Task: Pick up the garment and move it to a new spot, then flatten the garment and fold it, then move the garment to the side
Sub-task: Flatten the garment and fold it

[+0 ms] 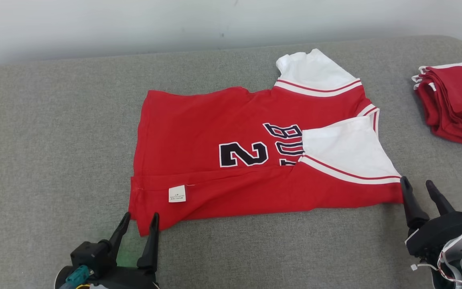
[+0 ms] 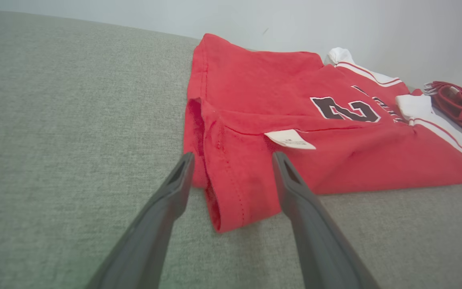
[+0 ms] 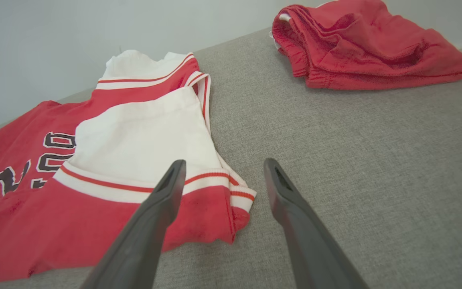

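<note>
Folding stage, judged from the layout: the red jersey lies spread on the grey surface, roughly central, hem toward the robot's left and collar toward its right, with its near long edge turned over onto the front so the white label faces up. The near white sleeve lies folded inward across the lettering; the far sleeve sticks out past the back edge. Left fingers stand wide apart, astride the near hem corner and gripping nothing. Right fingers are equally spread at the near shoulder corner, the cloth just beside them and not held. A folded red pile sits well apart at the far right. For the next fold, probably the far edge: reach both arms to the back corners, pinch all layers, and tuck the loose sleeve in first. Lift low and keep both ends level so the crease runs parallel to the one already laid. Lay the edge down before opening, so the cloth does not spring back. Risk: soft knit may drag and undo the near flap if pulled along the surface instead of being lifted.
</note>
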